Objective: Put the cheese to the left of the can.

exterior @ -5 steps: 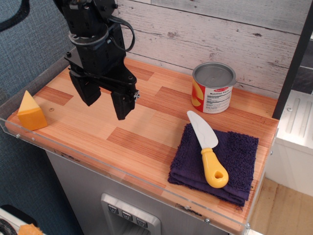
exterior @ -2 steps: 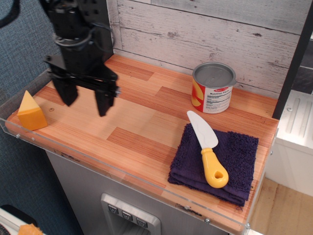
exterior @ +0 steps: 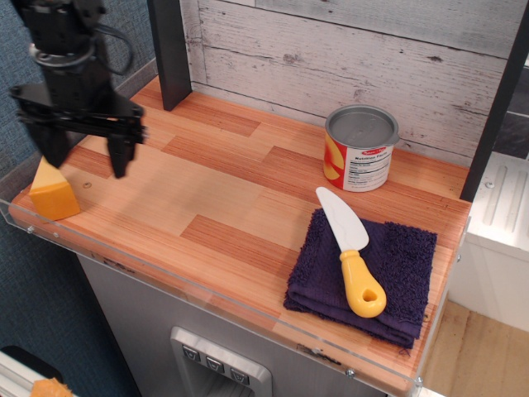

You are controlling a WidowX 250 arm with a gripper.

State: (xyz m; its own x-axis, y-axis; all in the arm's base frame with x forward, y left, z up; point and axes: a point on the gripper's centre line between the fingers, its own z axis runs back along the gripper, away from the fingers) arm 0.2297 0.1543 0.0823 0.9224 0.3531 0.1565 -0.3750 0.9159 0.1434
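Note:
The cheese, a small yellow-orange wedge with a paler top, sits at the front left corner of the wooden counter. My black gripper hangs open just above and slightly behind it, its left finger in front of the cheese's top and its right finger to the right of it. The fingers hold nothing. The can, a short silver tin with a grey lid and a red, yellow and white label, stands at the back right by the plank wall.
A dark purple folded towel lies at the front right with a white knife with a yellow handle on it. A clear plastic rim runs along the counter's front edge. A dark post stands at the back left.
My gripper has moved left across the counter, from the middle to just above the cheese, staying open. The cheese, can, knife and towel have not moved.

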